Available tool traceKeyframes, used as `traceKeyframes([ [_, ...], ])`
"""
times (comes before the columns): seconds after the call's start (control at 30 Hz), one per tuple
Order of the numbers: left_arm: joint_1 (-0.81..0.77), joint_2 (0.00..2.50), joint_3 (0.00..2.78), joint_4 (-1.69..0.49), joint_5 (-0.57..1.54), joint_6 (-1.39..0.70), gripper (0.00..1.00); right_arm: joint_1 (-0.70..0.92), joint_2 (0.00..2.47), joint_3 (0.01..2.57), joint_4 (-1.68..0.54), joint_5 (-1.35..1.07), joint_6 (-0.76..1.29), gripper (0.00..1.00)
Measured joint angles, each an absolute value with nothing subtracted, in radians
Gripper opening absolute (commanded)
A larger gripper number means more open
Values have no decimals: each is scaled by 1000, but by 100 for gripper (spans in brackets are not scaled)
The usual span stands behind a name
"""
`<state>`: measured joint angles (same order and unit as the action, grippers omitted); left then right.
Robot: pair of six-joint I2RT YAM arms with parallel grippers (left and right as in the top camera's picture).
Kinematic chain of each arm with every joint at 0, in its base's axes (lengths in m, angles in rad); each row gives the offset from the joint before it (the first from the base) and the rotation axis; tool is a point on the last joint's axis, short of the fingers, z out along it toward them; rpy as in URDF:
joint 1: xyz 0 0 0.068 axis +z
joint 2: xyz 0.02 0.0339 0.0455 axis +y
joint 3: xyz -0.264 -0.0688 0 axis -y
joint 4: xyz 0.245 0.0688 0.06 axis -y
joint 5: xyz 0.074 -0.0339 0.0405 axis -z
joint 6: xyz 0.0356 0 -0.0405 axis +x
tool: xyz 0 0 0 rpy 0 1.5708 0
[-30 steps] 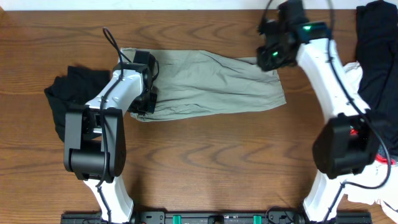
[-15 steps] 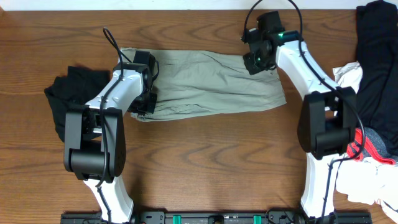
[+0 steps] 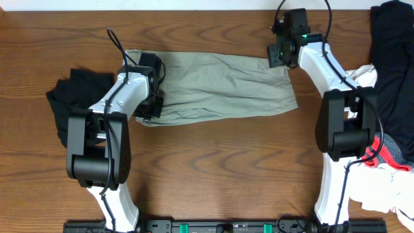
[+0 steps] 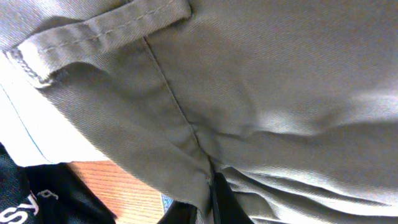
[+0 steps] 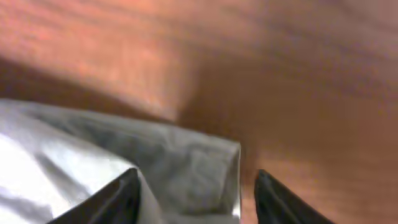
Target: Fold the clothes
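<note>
Khaki-green shorts point(image 3: 220, 87) are lying spread out on the wooden bench point(image 3: 213, 175), stretching between the two claws. The left claw point(image 3: 150, 103) is gripping the end that carries a belt loop, its fingers point(image 4: 219, 200) pressing together on a fold of the fabric. The right claw point(image 5: 196, 186) is hovering with fingers apart, the shorts' far corner lying between them, unpinched. A black garment point(image 3: 71, 103) is lying just outside the left claw. A heap of black, white and red-grey clothes point(image 3: 391, 65) is sitting well outside the right claw.

It looked like a robotics lab workstation. A left arm point(image 3: 107, 149) and a right arm point(image 3: 343, 129) rose from a black rail point(image 3: 220, 227) along the near edge of a wooden table point(image 3: 213, 175).
</note>
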<state>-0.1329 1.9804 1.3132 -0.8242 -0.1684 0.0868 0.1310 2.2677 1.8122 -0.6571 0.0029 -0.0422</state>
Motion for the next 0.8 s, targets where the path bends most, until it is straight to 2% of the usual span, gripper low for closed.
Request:
traceKeyframes([
  [0.23,-133,1980,1313,-820,-169,87,6,134,2223,1887,-807,-101,-86,56],
  [0.47,-133,1980,1313,-810,-168,87,6,166,2125,1914,-951,-197,-227,49],
  [0.8,-133,1980,1313,-810,-168,86,6,208,2191,1802,-902,-206,-350,45],
])
